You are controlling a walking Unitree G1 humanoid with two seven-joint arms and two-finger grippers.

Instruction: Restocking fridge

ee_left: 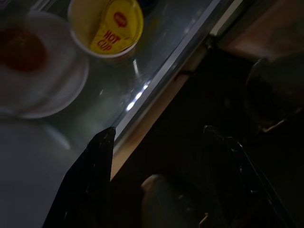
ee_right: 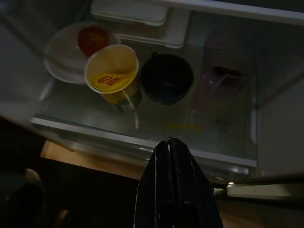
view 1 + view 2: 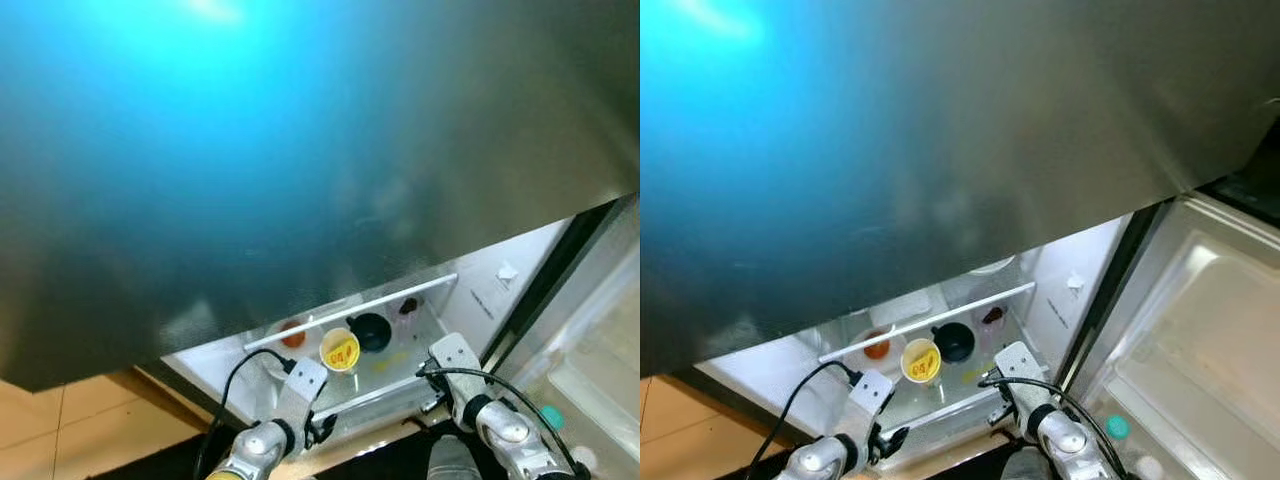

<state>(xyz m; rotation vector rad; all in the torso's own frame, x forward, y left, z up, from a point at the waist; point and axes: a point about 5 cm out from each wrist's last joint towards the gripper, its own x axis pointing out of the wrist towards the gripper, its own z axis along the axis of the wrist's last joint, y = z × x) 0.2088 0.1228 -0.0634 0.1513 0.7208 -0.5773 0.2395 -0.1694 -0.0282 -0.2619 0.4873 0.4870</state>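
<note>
We look down past a broad, blurred grey panel (image 3: 300, 150) into the open fridge (image 3: 1070, 300), where a glass shelf (image 2: 156, 126) carries the goods. On it stands a yellow paper cup (image 2: 114, 78) printed "HOT CUP", near the shelf's front edge. Just beside the cup, toward the robot's left, sits a white bowl (image 2: 64, 59) with something red-orange in it; on the cup's other side is a black cup (image 2: 166, 78), and beyond that a clear container (image 2: 221, 78) holding something dark. Behind them lies a flat white box (image 2: 142, 19).

Our left gripper (image 1: 159, 133) hangs low in front of the shelf's front edge with its fingers (image 1: 92, 175) spread wide apart — one tip over the glass, the other over the dark area below. Nothing is between them.

Our right gripper (image 2: 171, 145) also sits before the shelf's front edge, fingers pressed together and pinching nothing, pointing toward the black cup.

To the right, the fridge door (image 3: 1200, 340) stands open, with a teal cap (image 3: 1118, 427) low in it.
</note>
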